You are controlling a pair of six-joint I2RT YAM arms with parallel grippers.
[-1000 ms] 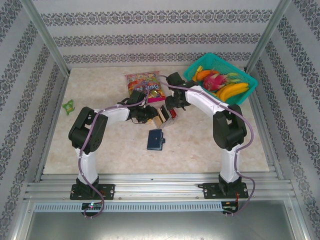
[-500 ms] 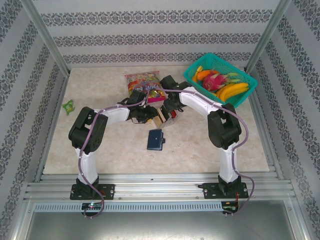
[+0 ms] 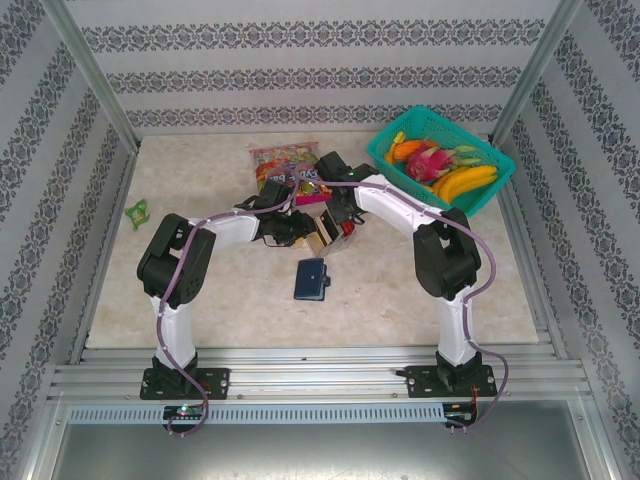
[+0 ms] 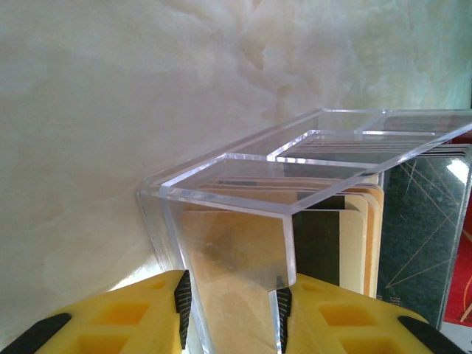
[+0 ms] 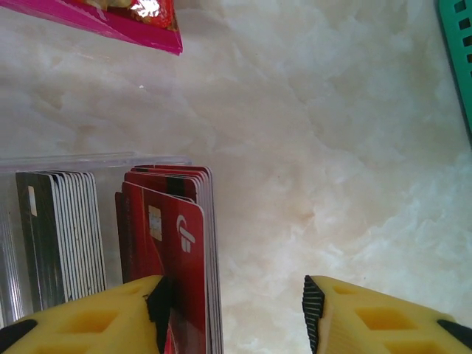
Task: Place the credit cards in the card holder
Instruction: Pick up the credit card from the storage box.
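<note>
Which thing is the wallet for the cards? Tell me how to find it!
Look at the pale stone table and find the clear box of upright cards near its middle. Just nearer the front edge than that box, the wallet lies alone. It is flat and dark blue, while the box is see-through and the snack bag is brightly coloured.
</note>
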